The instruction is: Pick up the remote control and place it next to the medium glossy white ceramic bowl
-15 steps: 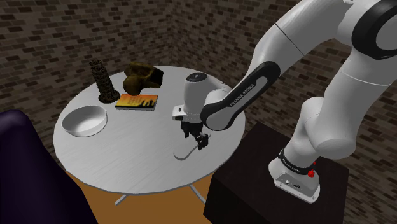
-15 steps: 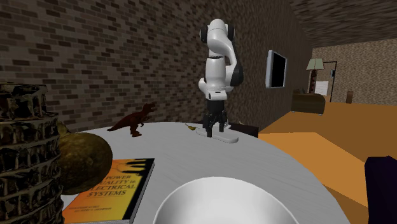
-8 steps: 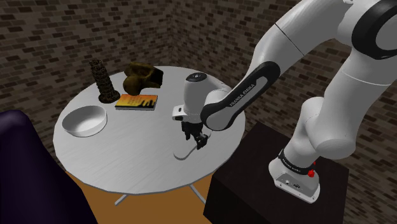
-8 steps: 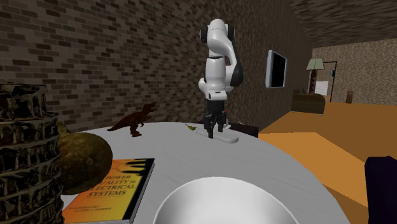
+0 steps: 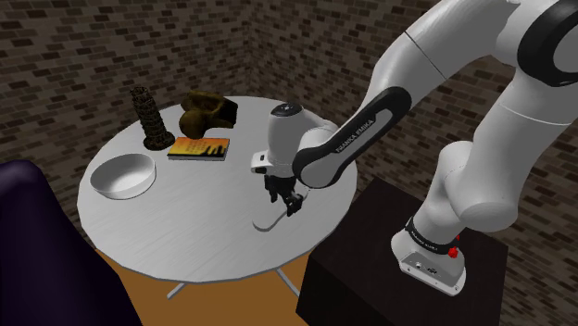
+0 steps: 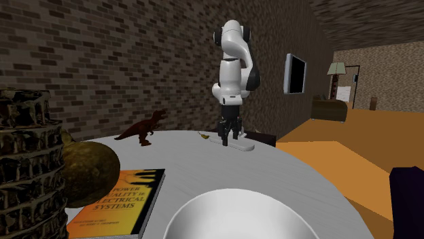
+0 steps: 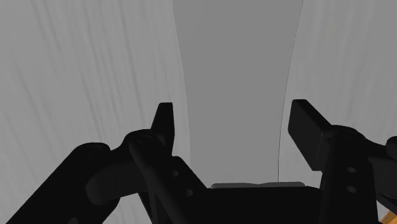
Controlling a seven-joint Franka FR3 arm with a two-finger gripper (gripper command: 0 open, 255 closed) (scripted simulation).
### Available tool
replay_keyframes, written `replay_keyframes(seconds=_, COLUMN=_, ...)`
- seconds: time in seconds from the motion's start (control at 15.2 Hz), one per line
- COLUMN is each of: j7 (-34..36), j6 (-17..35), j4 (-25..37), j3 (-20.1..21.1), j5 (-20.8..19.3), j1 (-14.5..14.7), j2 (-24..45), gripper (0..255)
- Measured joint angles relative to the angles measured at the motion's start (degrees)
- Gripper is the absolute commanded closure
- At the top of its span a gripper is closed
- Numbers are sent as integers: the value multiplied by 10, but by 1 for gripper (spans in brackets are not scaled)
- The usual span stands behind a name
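The remote control (image 7: 232,76) is a flat, plain grey bar lying on the round grey table (image 5: 204,236). My gripper (image 7: 235,121) points straight down over it, and the two black fingers (image 7: 164,124) stand on either side of it, with a gap to its long sides. In the shoulder view the gripper (image 5: 289,204) is at the table's near right part, with the remote (image 5: 270,223) sticking out below it. The second exterior view has the gripper (image 6: 227,138) over the remote (image 6: 240,144) at the table's far side. The white bowl (image 5: 122,176) sits at the table's left, far from the hand; its rim (image 6: 234,204) is nearest in the second exterior view.
A dark tower model (image 5: 150,119), an orange book (image 5: 198,148) and a brown lumpy object (image 5: 207,109) stand at the table's back. A small brown dinosaur (image 6: 143,128) stands near the far rim. The black stand (image 5: 389,250) adjoins the table; a dark purple seat (image 5: 37,250) is at lower left.
The fingers look about as open as before. The arm has barely moved and the remote lies where it was.
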Motion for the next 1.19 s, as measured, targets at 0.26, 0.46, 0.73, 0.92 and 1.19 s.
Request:
replay_keyframes(seconds=0.26, j7=-3, j6=-31, j4=6, j3=-1, j5=3, j1=-1, j2=-26, gripper=255)
replay_keyframes(seconds=0.46, j7=-3, j6=-56, j4=12, j3=-1, j5=4, j1=0, j2=-44, gripper=255)
replay_keyframes(seconds=0.73, j7=-3, j6=-92, j4=22, j3=-1, j5=6, j1=1, j2=-70, gripper=255)
replay_keyframes(seconds=0.92, j7=-5, j6=-117, j4=34, j3=-2, j5=7, j1=0, j2=-84, gripper=255)
replay_keyframes(seconds=1.19, j7=-5, j6=-151, j4=47, j3=-3, j5=8, j1=0, j2=-105, gripper=255)
